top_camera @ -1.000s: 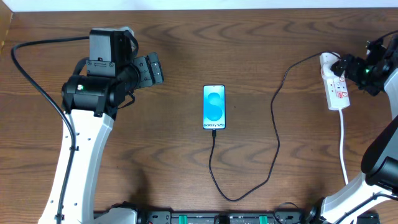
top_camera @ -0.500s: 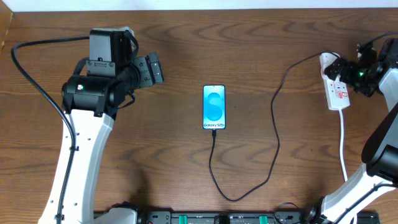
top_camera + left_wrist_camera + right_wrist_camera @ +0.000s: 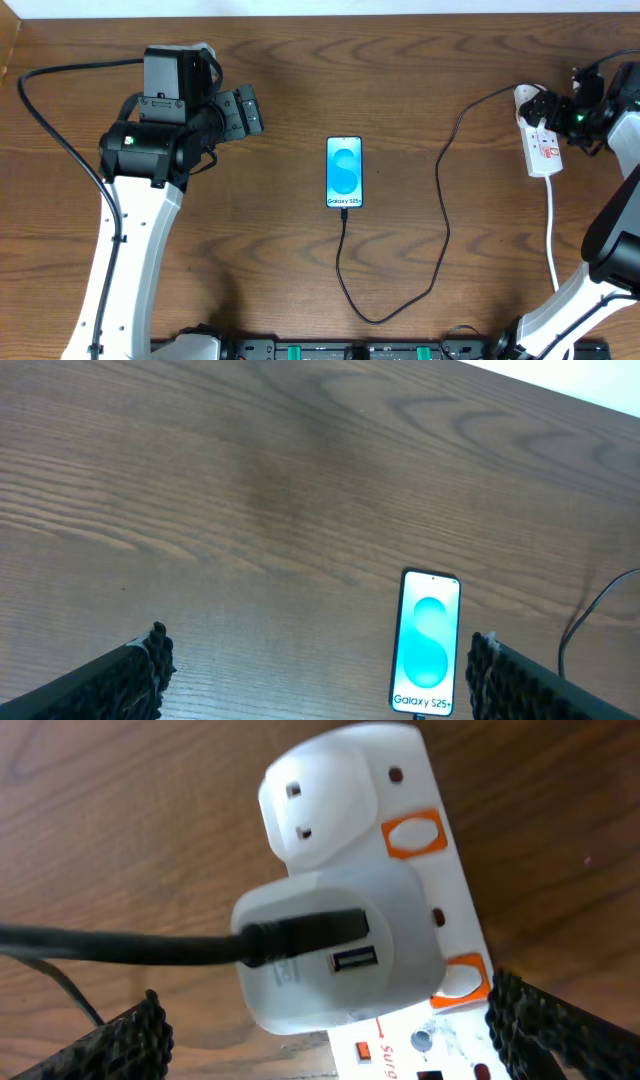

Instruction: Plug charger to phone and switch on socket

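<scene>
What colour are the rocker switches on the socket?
Orange: the switches stand out on the white socket. The right wrist view shows them best.

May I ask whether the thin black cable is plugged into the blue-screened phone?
Plugged in: the thin black cable runs into the bottom edge of the blue-screened phone.

In the left wrist view the whole phone (image 3: 428, 645) shows, with just the top of the charger's plug visible at its bottom end. The socket (image 3: 400, 870) runs out of the right wrist picture below (its small print blurred). Overhead, the right hand (image 3: 548, 112) hides part of the socket's upper half.
</scene>
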